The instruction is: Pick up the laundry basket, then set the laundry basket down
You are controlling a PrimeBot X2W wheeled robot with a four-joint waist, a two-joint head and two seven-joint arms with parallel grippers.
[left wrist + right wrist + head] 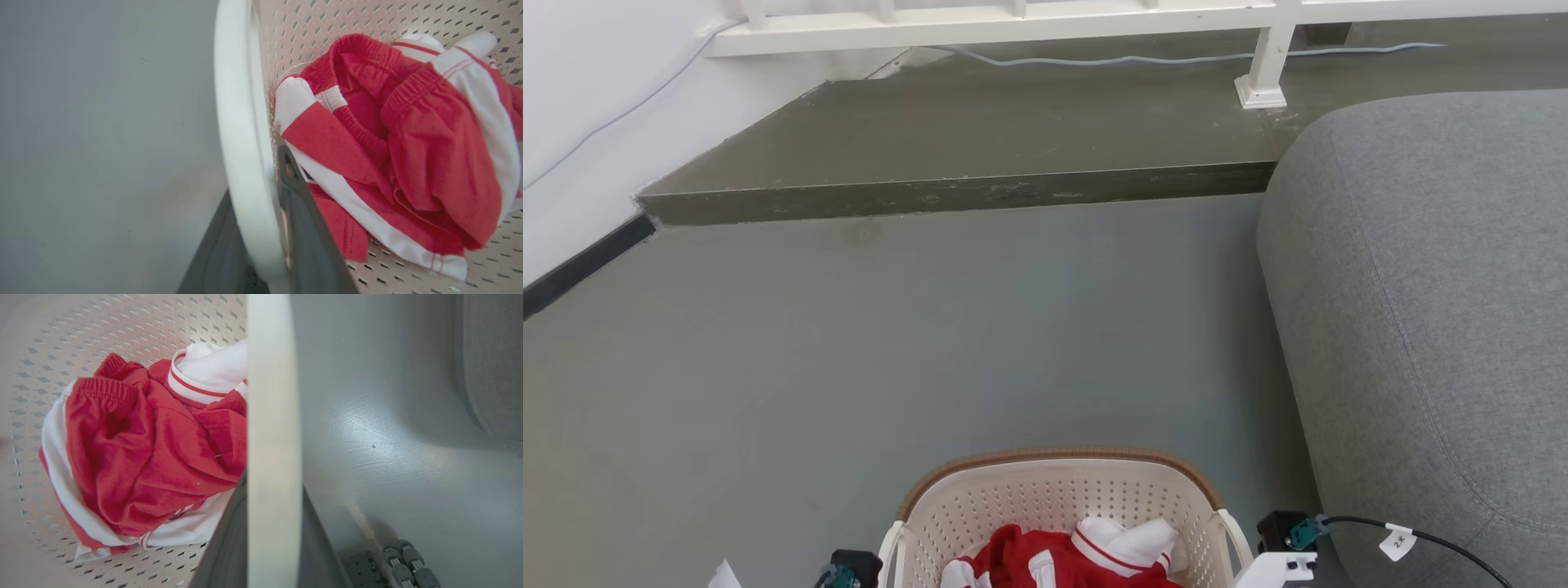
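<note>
I have the laundry basket (1058, 498) close in front of the robot, low and central in the head view, with the grey sofa (1421, 286) just to its right. The left gripper (255, 175) is clenched on the basket's left handle (241, 122) and the right gripper (273, 486) on its right handle (269, 396) — each white bar sits between two dark fingers. With red-and-white clothes (1062, 555) heaped inside, I'd move both arms together and level, then lower straight onto open floor (931, 327) — clear of the sofa.

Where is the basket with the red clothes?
In the head view, the laundry basket is at the bottom middle, just left of the grey sofa, with the left claw and right claw gripping its white side handles.
</note>
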